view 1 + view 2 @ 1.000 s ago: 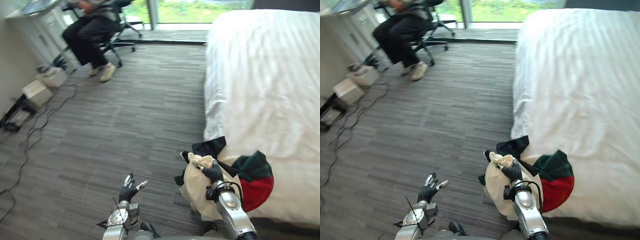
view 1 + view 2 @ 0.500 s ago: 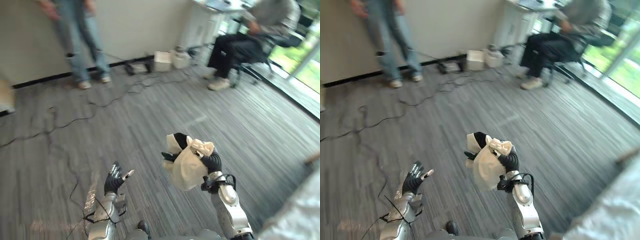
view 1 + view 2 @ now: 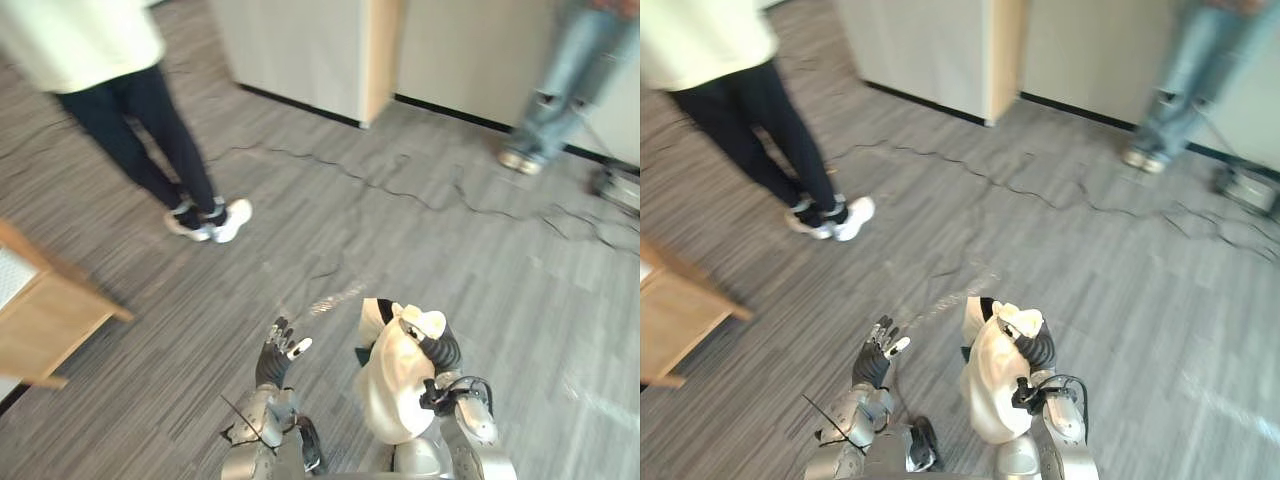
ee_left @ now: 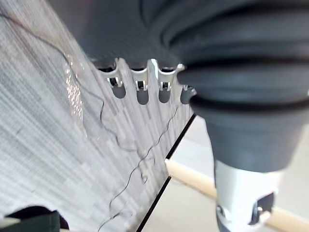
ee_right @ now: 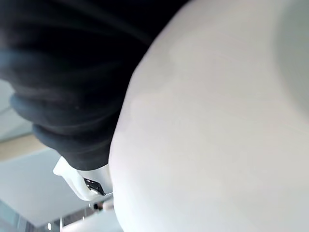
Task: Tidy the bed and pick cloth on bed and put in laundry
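The right robot hand [image 3: 438, 349] is gripping a cream cloth [image 3: 392, 388], its dark fingers curling tightly round the gathered top of the bundle. The cloth is hanging down from that grip at about 6 o'clock in the head views, off the floor and close in front of the robot, with a dark fold showing along its upper edge. In the right wrist view the pale fabric [image 5: 217, 125] is pressing right up against the camera.

The left robot hand [image 3: 278, 356] is hovering just beside the bundle, at about 7 o'clock, apart from it and holding nothing. Its fingers are spreading wide and pointing away from the robot; in its own wrist view the fingers [image 4: 141, 77] are lying straight in a row over the grey striped carpet floor [image 3: 470, 260].

A person in a cream top and dark trousers [image 3: 150, 125] is standing at about 10 o'clock, in white shoes. A second person in blue jeans [image 3: 562, 85] is standing at about 2 o'clock, near the wall. A pale cabinet with a wooden edge [image 3: 310, 50] is standing at 12 o'clock, and a piece of light wooden furniture [image 3: 45, 318] is jutting in at 9 o'clock. A thin black cable [image 3: 400, 192] is trailing across the floor between the cabinet and the person in jeans.
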Controlling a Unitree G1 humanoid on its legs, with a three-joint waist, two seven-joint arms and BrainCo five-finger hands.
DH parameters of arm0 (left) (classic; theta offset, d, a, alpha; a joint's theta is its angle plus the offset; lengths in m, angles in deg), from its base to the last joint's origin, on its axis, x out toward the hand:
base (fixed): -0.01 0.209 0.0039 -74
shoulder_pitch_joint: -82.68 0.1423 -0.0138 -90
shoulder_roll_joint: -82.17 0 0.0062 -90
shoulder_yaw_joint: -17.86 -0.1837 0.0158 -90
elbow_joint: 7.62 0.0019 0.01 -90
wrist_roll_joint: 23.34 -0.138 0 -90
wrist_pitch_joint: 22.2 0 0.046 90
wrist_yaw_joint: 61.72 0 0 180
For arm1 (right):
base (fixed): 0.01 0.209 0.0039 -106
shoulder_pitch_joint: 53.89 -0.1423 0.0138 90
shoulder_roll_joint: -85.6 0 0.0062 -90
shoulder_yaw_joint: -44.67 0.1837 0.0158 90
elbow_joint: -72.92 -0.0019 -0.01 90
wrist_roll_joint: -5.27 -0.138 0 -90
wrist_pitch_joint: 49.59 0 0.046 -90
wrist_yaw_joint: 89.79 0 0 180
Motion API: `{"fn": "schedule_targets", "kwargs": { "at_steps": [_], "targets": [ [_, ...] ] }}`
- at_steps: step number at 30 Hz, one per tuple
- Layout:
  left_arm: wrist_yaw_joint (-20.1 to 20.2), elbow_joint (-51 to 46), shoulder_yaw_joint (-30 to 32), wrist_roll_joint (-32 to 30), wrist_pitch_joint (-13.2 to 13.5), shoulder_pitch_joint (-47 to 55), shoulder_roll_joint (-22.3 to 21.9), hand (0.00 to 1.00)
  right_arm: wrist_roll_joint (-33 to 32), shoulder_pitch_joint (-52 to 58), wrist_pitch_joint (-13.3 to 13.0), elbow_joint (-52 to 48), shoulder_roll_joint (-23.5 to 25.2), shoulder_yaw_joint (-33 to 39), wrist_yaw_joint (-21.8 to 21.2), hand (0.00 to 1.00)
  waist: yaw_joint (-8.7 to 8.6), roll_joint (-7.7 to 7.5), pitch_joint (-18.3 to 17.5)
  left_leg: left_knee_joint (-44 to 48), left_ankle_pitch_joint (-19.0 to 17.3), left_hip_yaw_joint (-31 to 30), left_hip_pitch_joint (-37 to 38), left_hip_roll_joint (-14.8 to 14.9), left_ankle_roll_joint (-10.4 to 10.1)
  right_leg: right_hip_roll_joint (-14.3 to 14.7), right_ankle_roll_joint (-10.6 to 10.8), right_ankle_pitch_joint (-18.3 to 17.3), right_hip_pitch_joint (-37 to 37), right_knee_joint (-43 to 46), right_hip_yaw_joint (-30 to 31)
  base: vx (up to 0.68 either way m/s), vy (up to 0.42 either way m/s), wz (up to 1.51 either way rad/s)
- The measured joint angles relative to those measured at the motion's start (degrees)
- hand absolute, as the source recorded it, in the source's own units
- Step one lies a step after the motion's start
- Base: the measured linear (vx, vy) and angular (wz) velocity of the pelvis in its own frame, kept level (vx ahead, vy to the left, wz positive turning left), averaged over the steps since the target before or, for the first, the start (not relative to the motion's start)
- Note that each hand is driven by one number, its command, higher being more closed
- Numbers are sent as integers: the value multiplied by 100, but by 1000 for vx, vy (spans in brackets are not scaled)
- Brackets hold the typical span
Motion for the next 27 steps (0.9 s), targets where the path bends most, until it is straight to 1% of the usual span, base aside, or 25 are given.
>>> {"fn": "schedule_targets", "kwargs": {
  "at_steps": [1,2,3,4,5,6,7,8,9,10,11,12,13,14,15,16,19,22,23,24,25,26,27],
  "targets": [
    [-8,-49,37,23,2,82,18,0,37,-7,-2,21,-100,11,5,100,33,161,-78,-223,-307,857,117,48,190,-12,80,-37,69,27,-265,166,181,95],
    [-9,-101,44,29,1,144,20,0,102,-45,13,78,-94,13,6,100,75,222,-120,-253,-382,991,106,12,299,-50,100,-40,88,37,-360,218,244,89],
    [-12,-194,60,37,1,204,98,0,195,-39,52,122,-72,24,2,100,171,105,-117,-253,-382,1049,65,-85,326,-116,179,8,158,-57,-510,141,163,52],
    [-9,-254,52,37,1,236,158,0,220,-27,62,141,-38,13,-7,100,167,43,-123,-265,-391,1046,52,-149,347,-118,206,26,245,-136,-609,180,165,86],
    [-3,-339,38,38,-12,332,235,0,219,21,65,167,93,37,-7,100,146,-65,-123,-362,-439,987,73,-301,452,-153,285,106,494,-312,-883,179,144,111],
    [-3,-359,2,38,-15,347,265,0,222,132,99,193,172,118,-10,100,153,-150,-158,-590,-419,810,104,-517,503,-196,309,210,657,-396,-1121,183,184,118],
    [2,-360,-34,37,-25,351,273,0,222,155,112,205,207,156,-7,100,147,-183,-182,-743,-373,696,118,-656,548,-222,317,286,716,-410,-1239,123,188,127],
    [10,-377,-175,34,-34,346,303,0,222,187,119,256,238,240,-7,100,148,-240,-233,-1201,-191,418,199,-968,604,-282,301,471,824,-385,-1477,70,145,105],
    [13,-397,-238,34,-36,348,304,0,222,220,120,315,289,275,-7,100,148,-267,-246,-1349,-125,317,240,-1077,624,-306,319,527,863,-354,-1580,53,106,123],
    [20,-428,-321,29,-43,339,297,0,228,218,132,474,304,319,-1,100,154,-291,-262,-1583,-51,60,307,-1251,626,-357,281,619,894,-168,-1739,59,72,92],
    [21,-447,-401,27,-45,333,296,0,233,219,149,579,296,377,-1,100,156,-290,-264,-1723,-16,-109,338,-1331,617,-426,247,641,841,117,-1817,72,89,97],
    [38,-460,-453,26,-51,339,307,0,271,219,189,698,299,393,1,100,160,-294,-266,-1858,32,-284,401,-1439,619,-551,205,669,706,582,-1828,81,97,97],
    [88,-462,-458,27,-78,344,316,0,375,230,221,914,294,396,0,100,135,-278,-271,-2099,79,-560,510,-1556,594,-733,57,684,402,1402,-1708,58,74,86],
    [104,-463,-464,27,-89,343,319,0,410,234,231,1014,294,401,-1,100,126,-275,-275,-2183,93,-658,552,-1594,579,-765,-2,577,270,1704,-1592,68,68,97],
    [109,-461,-502,24,-96,318,370,0,457,243,261,1239,308,364,-3,100,120,-258,-275,-2368,149,-865,636,-1660,539,-704,-65,267,-61,2207,-1246,35,31,55],
    [-132,220,-872,-192,-150,-53,629,0,442,224,411,2023,397,390,19,100,-181,-455,-377,-3224,582,-380,1501,-1401,-116,140,-138,698,-466,-515,456,35,31,38],
    [-132,220,-872,-192,-150,-51,629,0,442,226,411,2023,396,392,19,100,-180,-438,-368,-3221,582,-380,1501,-1400,-115,141,-138,698,-466,-515,457,0,0,0],
    [-137,466,-794,-192,-142,-62,626,0,442,221,387,2171,398,463,20,100,-176,-423,-359,-3158,575,-380,1503,-1390,-126,131,-138,698,-424,-524,446,3,-3,2],
    [-161,795,-662,-192,-148,-62,555,0,442,210,357,2458,398,551,48,100,-176,-422,-358,-3043,524,-383,1520,-1354,-207,129,-138,698,-342,-547,428,16,-18,5],
    [-184,929,-618,-192,-150,-57,530,0,442,210,351,2580,400,598,63,100,-171,-421,-358,-2989,498,-386,1528,-1333,-247,129,-138,698,-313,-545,426,31,-38,6],
    [-268,1194,-597,-193,-159,-58,523,0,442,213,338,2831,396,675,137,100,-165,-418,-356,-2870,446,-393,1544,-1292,-328,130,-138,698,-240,-554,408,28,-41,3],
    [-283,1314,-524,-194,-162,-58,522,0,441,210,331,2952,394,730,153,100,-166,-405,-348,-2835,438,-395,1568,-1272,-340,136,-138,698,-199,-559,394,27,-70,4],
    [-322,1593,-433,-200,-168,-58,501,0,441,208,287,3157,395,861,202,100,-165,-370,-326,-2749,382,-397,1627,-1225,-428,155,-138,698,-97,-592,338,3,-79,0]
  ]
}}
